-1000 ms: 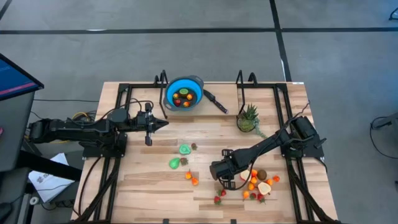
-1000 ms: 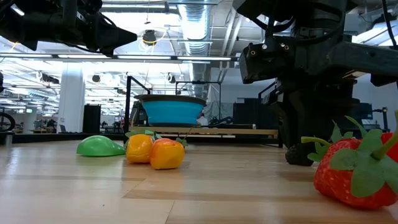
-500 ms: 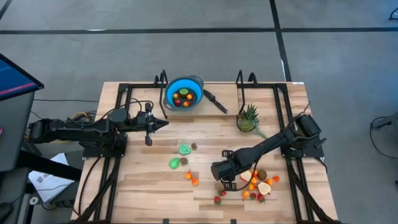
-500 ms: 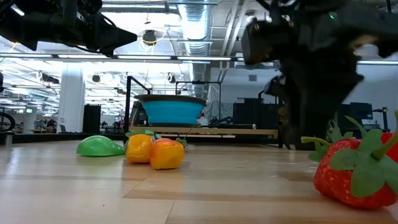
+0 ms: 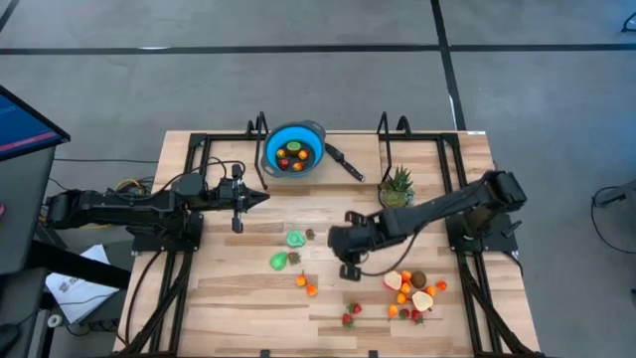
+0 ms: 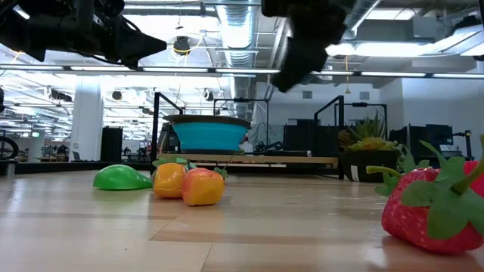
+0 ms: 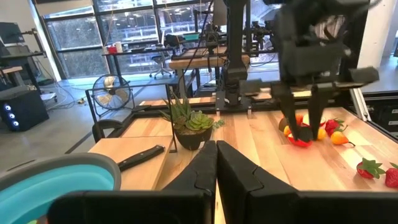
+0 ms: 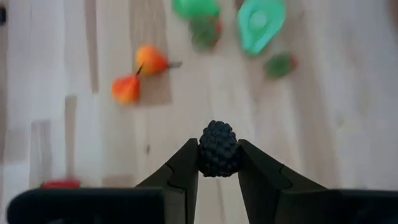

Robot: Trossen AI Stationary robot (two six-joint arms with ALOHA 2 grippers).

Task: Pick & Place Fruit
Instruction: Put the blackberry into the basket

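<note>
The right gripper [image 5: 345, 267] has lifted away from the cluster of small toy fruits [image 5: 412, 293] at the table's near-right part and has swung toward the table's middle, well short of the round blue plastic bowl with a black handle [image 5: 294, 147]. A second ago it was low among that cluster; now it hangs above bare wood, and in the low view it has risen out of the spot it filled beside the big red toy strawberry [image 6: 432, 208]. Its fingers are narrowly set around a small, dark, bumpy, blackberry-like toy fruit [image 8: 218, 149], pinched between the two pads.

That means the pick looks done and the carry has begun; the bowl, which already holds a few pieces, seems the likely target, lying farther toward the table's far edge than the gripper.

Other fruit lies loose on the table: a green pear-shaped piece [image 5: 279, 261] and a green round piece [image 5: 295, 239] on the near side of the bowl, and a pair of orange pieces [image 5: 306, 285] nearer still.

The left gripper [image 5: 260, 198] has not moved; it waits near the bowl on its near-left side, fingers pressed together and empty. The spiky green potted plant [image 5: 396, 187] stands to the right of the bowl.
</note>
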